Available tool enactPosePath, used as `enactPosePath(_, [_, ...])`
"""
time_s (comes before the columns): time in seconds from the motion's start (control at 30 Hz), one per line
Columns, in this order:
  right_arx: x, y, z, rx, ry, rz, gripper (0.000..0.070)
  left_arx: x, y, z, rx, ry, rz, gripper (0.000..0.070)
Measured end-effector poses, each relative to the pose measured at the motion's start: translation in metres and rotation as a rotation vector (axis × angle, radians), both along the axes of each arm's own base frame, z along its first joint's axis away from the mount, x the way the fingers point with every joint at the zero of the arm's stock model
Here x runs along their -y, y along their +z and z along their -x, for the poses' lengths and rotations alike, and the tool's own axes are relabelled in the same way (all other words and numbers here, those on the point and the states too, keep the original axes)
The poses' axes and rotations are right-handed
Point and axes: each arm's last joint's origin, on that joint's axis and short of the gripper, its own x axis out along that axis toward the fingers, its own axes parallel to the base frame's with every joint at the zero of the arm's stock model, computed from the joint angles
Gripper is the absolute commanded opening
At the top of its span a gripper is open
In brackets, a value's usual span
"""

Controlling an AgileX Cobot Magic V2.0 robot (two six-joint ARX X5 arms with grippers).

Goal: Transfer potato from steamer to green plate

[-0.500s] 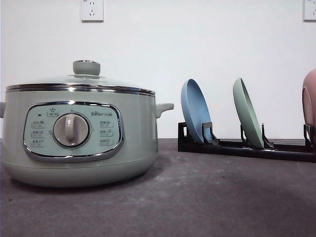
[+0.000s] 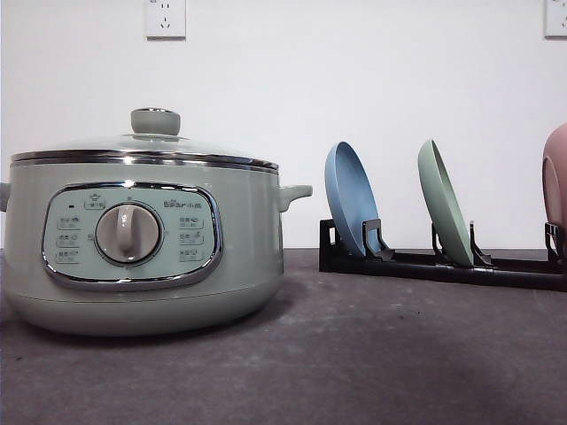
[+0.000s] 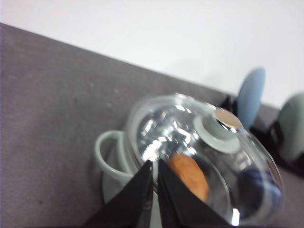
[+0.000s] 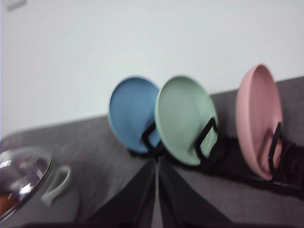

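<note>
The sage-green steamer [image 2: 142,243] stands at the table's left with its glass lid [image 2: 142,146] on. Through the lid [image 3: 204,156] in the left wrist view I see the orange-brown potato [image 3: 190,175] inside. My left gripper [image 3: 155,166] hovers above the pot's near rim, fingers together. The green plate [image 2: 443,204] stands on edge in a black rack [image 2: 443,266], between a blue and a pink plate. My right gripper [image 4: 156,164] is shut and points at the rack, with the green plate [image 4: 185,118] just beyond its tips.
The blue plate [image 2: 350,199] and pink plate [image 2: 555,186] stand in the same rack. The steamer's side handle [image 3: 107,152] sticks out near my left fingers. Dark grey tabletop [image 2: 372,354] lies open in front of the rack.
</note>
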Motion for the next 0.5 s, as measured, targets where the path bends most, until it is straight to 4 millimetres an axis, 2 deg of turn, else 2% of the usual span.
enactPosePath(0.27, [-0.003,0.033,-0.018,-0.167,0.129,0.092,0.0,0.006,0.031,-0.015,-0.128,-0.205,-0.071,0.001])
enactPosePath(0.5, [-0.005,0.049,-0.033,-0.311,0.248,0.146,0.0,0.009,0.043,-0.028,-0.278,-0.336,-0.127,0.001])
